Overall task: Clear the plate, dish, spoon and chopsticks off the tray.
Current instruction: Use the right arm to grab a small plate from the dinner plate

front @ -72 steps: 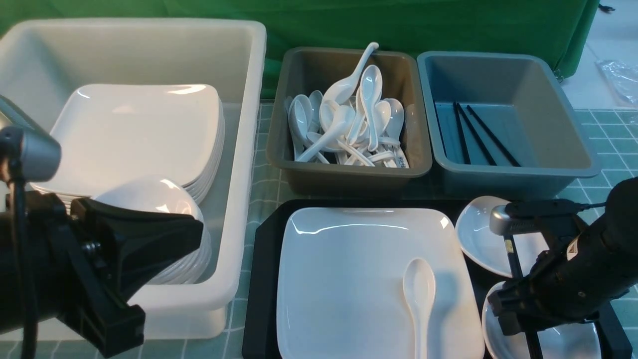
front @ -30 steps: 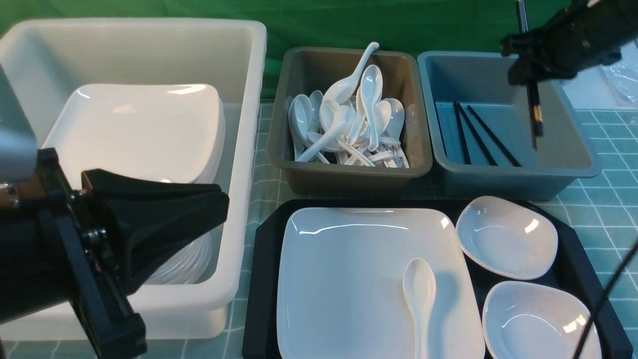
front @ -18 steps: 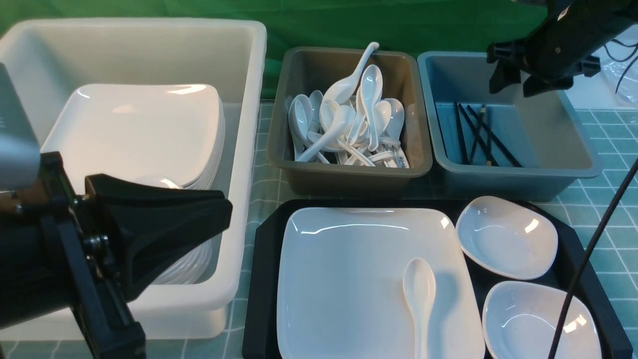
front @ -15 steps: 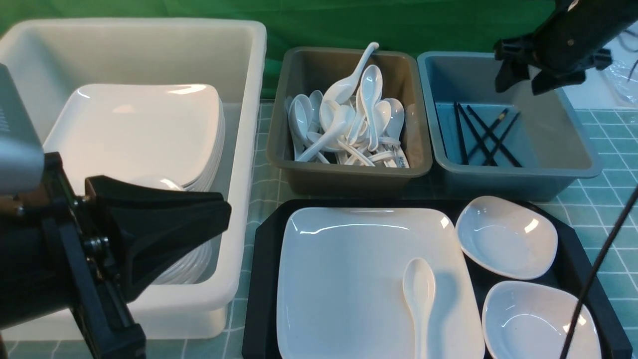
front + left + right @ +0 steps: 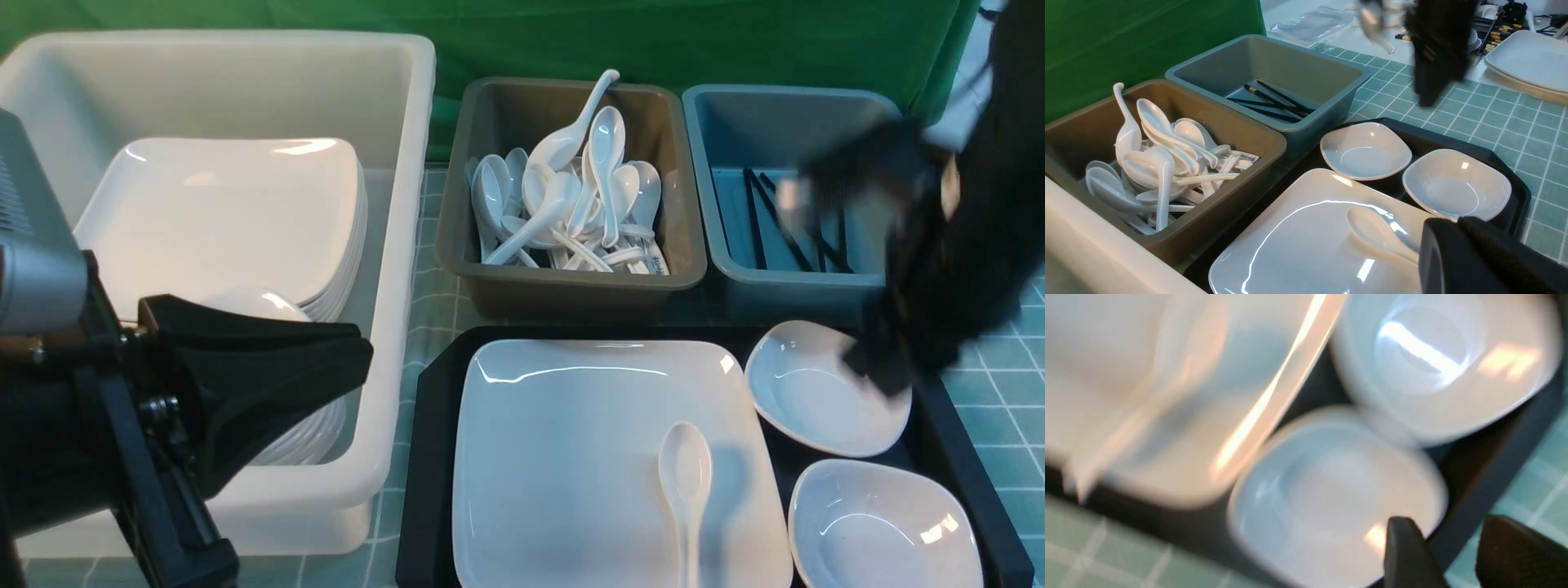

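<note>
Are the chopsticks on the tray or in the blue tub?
In the blue tub: the chopsticks lie flat on its floor, and none show on the tray.

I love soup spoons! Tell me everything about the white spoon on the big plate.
The spoon is glossy white, like glazed ceramic or hard plastic, with a deep oval bowl and a thick handle. It lies bowl-up on the right part of the big square plate, which sits in the black tray. Its bowl points away from the robot; its handle runs toward the robot, past the front view's edge. Only the plate touches it.
</note>
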Controlling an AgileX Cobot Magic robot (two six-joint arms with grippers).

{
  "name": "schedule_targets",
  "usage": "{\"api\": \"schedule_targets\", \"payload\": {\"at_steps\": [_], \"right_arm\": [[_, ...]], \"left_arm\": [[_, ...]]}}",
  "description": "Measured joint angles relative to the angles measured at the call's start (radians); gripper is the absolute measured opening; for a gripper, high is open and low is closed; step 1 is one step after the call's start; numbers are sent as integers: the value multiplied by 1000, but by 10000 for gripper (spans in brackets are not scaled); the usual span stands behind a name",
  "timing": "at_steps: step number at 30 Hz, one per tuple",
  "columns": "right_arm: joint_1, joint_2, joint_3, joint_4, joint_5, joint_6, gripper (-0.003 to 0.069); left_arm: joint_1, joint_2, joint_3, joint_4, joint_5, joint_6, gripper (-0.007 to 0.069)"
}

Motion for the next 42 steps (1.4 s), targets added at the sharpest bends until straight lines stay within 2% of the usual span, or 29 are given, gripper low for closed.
{"api": "schedule_targets", "payload": {"at_steps": [3,4,5,6,9,11,19,27,33,42], "right_arm": [[55,-59,180,-9,-125,-27,341],[73,-75,270,-12,-204,-39,378],[77,-78,282,-13,-215,-42,378],[85,-83,351,-13,-289,-47,430],[88,-81,451,-14,-432,-49,529],[88,-73,470,-14,-477,-48,552],[89,-11,479,-14,-547,-26,566],[89,-48,390,-16,-439,42,568],[89,-61,400,-2,-396,116,573],[89,5,490,25,-566,120,573]], "left_arm": [[0,0,0,0,0,0,17],[0,0,0,0,0,0,17],[0,0,0,0,0,0,17],[0,0,0,0,0,0,17],[0,0,0,0,0,0,17],[0,0,0,0,0,0,17],[0,0,0,0,0,-1,17],[0,0,0,0,8,-5,17],[0,0,0,1,8,-7,17],[0,0,0,2,14,-7,17]]}}
